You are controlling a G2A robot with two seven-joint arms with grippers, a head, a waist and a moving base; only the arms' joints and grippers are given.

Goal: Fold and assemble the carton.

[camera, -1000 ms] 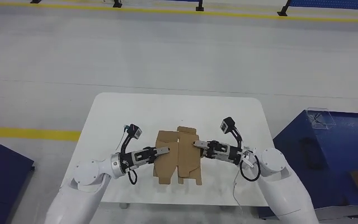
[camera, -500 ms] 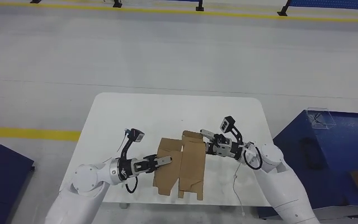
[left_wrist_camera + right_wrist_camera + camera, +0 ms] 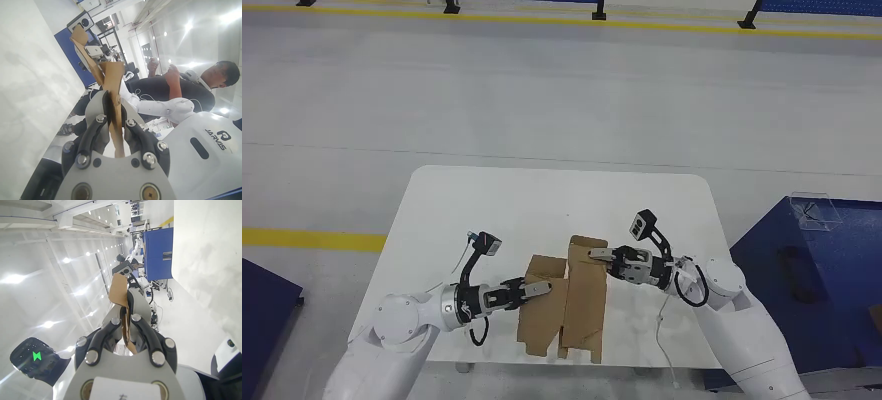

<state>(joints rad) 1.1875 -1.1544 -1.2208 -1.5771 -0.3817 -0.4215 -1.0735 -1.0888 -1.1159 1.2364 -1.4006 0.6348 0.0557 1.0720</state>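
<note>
Carton (image 3: 572, 300) is sitting upright and half-opened over the front of the white table (image 3: 542, 195). I'm gripping it from both sides, my left gripper (image 3: 540, 288) clamping its left panel and my right gripper (image 3: 598, 256) pinching a top flap.

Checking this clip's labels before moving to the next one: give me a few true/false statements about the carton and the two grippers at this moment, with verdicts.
1. The left gripper is shut on the carton. True.
2. The right gripper hangs open above the table. False: it is shut on the carton, with cardboard pinched between its fingers.
3. The carton lies flat on the table. False: its panels stand tilted up between the two grippers.
4. The two grippers hold opposite sides of the carton. True.
</note>
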